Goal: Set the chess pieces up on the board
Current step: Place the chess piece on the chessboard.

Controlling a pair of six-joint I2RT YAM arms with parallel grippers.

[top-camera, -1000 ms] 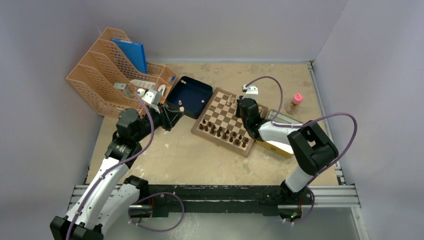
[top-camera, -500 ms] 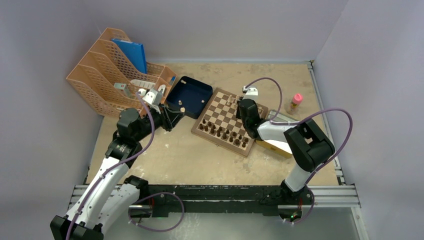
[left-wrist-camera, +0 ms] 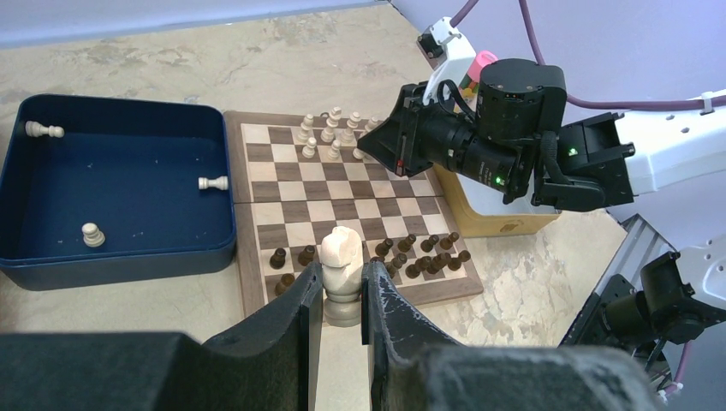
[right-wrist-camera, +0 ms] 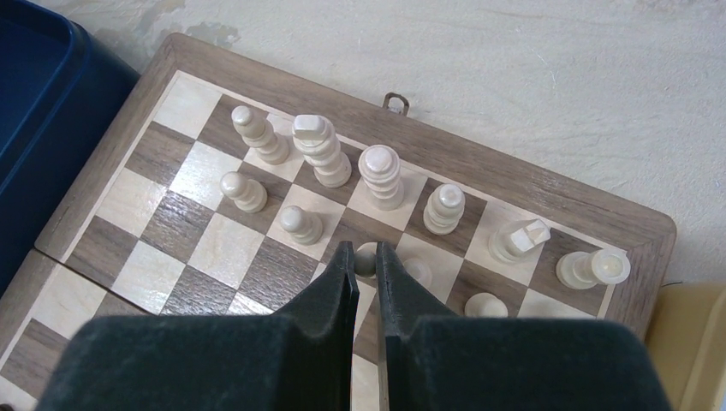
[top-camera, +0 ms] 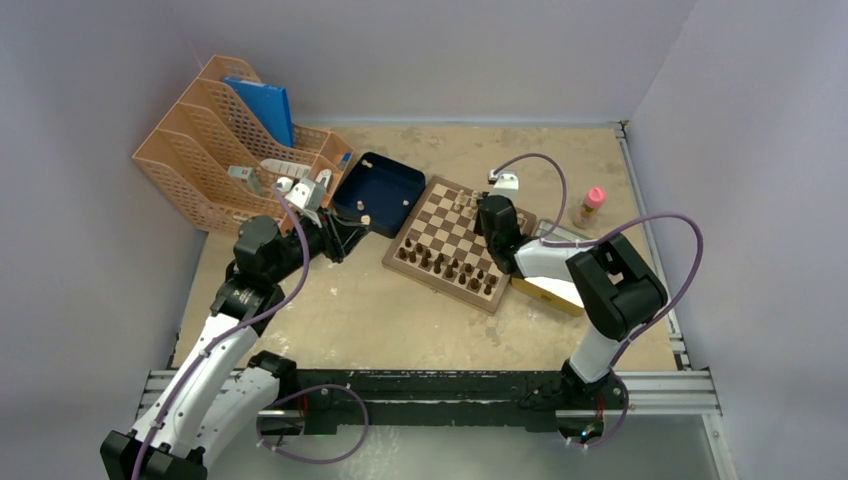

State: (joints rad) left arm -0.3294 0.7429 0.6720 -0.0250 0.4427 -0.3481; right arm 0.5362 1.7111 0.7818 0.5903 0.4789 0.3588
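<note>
Chess knight (left-wrist-camera: 342,253) pinched in left end effector (left-wrist-camera: 342,284), pawn (right-wrist-camera: 366,258) seemingly pinched in right end effector (right-wrist-camera: 365,252).

**newbie_01:** What do the arms actually look like up close?

**rigwatcher:** The left arm (top-camera: 207,362) and right arm (top-camera: 546,262) match: glossy white shells with chunky black joint housings (top-camera: 614,288). A purple cable (left-wrist-camera: 520,26) runs along each one.

**newbie_01:** And near the jaws?

**rigwatcher:** The fingers (right-wrist-camera: 325,330) are matte black and a bit grainy, tapering toward the tips. Right behind the jaws there's a round black motor can (left-wrist-camera: 520,90) with tiny green lights (left-wrist-camera: 496,180). A small white bracket (left-wrist-camera: 447,47) sits above that.
</note>
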